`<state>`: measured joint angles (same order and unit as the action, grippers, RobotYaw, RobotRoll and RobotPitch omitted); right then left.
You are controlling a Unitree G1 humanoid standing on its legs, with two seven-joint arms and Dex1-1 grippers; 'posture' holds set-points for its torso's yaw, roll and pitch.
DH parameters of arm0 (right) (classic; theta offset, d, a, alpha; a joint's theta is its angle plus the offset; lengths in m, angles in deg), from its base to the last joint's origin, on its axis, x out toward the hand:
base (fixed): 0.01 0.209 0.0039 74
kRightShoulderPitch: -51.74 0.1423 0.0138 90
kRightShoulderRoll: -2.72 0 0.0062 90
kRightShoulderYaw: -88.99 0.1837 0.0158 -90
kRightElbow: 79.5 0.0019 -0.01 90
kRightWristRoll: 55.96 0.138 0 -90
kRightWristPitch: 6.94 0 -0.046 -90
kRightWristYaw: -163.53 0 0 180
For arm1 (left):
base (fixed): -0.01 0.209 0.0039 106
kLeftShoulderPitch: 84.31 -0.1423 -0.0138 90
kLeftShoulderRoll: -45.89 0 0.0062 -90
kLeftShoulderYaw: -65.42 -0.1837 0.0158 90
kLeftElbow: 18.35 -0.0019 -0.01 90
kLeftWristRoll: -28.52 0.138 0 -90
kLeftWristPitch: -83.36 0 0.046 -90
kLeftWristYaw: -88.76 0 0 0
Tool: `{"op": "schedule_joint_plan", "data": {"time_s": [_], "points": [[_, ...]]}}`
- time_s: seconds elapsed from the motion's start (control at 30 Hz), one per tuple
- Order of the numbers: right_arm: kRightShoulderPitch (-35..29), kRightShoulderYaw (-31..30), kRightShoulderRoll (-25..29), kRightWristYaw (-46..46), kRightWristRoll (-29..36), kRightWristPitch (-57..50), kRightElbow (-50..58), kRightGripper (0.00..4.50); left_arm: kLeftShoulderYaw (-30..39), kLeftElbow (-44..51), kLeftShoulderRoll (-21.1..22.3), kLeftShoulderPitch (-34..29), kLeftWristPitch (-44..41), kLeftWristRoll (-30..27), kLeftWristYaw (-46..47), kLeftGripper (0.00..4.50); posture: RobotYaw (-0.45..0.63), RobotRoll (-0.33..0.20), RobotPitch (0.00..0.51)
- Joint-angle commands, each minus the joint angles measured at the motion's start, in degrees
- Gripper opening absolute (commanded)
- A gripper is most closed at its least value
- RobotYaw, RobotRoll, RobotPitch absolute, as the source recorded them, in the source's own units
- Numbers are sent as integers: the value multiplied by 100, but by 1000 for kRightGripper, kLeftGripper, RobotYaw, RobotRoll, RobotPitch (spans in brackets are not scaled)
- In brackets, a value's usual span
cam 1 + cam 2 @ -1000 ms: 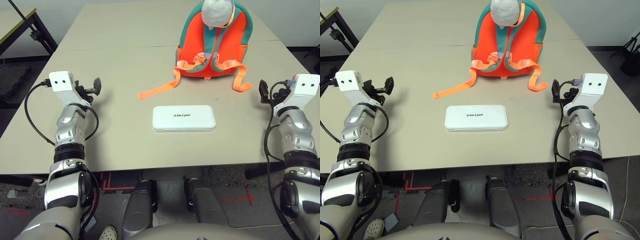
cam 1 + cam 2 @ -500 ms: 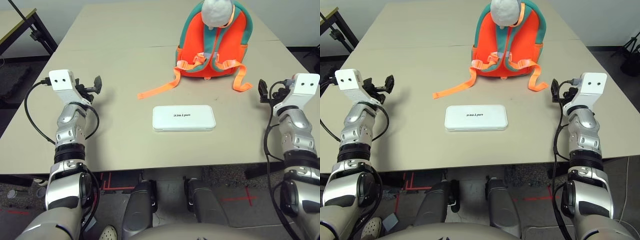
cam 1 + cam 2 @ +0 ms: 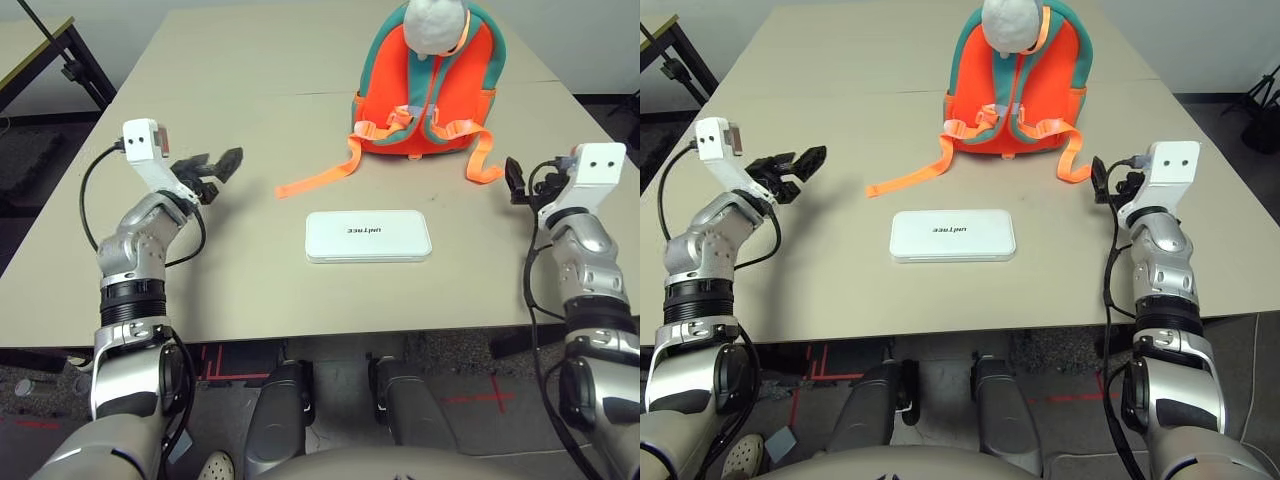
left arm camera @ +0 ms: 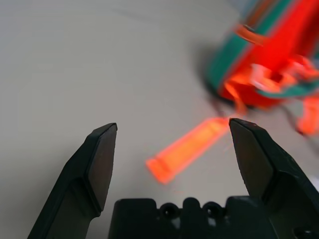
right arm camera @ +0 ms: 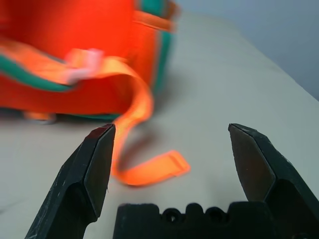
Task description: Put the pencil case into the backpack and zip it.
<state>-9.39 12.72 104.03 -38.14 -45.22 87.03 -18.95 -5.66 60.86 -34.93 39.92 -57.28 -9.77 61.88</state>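
The white pencil case (image 3: pixel 368 236) lies flat near the middle of the table with nothing touching it. Behind it rests the orange backpack (image 3: pixel 428 85) with teal trim, a grey soft piece (image 3: pixel 432 24) at its top and orange straps (image 3: pixel 318 180) trailing toward the case. My left gripper (image 3: pixel 222 164) hovers open, left of the case and pointing at the long strap (image 4: pixel 187 149). At the right, my right gripper (image 3: pixel 514 180) stands open, close to the backpack's right strap end (image 5: pixel 149 171). Neither gripper holds anything.
The beige table (image 3: pixel 220 270) has a seam running across it behind the case. A dark table frame (image 3: pixel 70 55) stands beyond the far left corner. Dark floor lies past the right edge.
My left gripper has swung inward to the right, toward the long strap. My right gripper has shifted slightly left, toward the backpack's right strap. The case and backpack have not moved.
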Motion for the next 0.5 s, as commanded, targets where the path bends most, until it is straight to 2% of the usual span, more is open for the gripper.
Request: {"op": "schedule_joint_plan", "data": {"time_s": [0.03,0.33,0.5], "points": [[-260,-335,128,-454,-92,-253,560,4481,-72,364,102,-50,-1009,-429,-67,4500,-23,0,139],[-430,-761,367,-1089,-222,-472,1144,4481,64,232,125,83,-2581,-911,-17,4500,-38,0,135],[-491,-947,534,-1348,-393,-480,1252,4481,149,113,-14,95,-2985,-958,81,4500,-41,0,133]]}}
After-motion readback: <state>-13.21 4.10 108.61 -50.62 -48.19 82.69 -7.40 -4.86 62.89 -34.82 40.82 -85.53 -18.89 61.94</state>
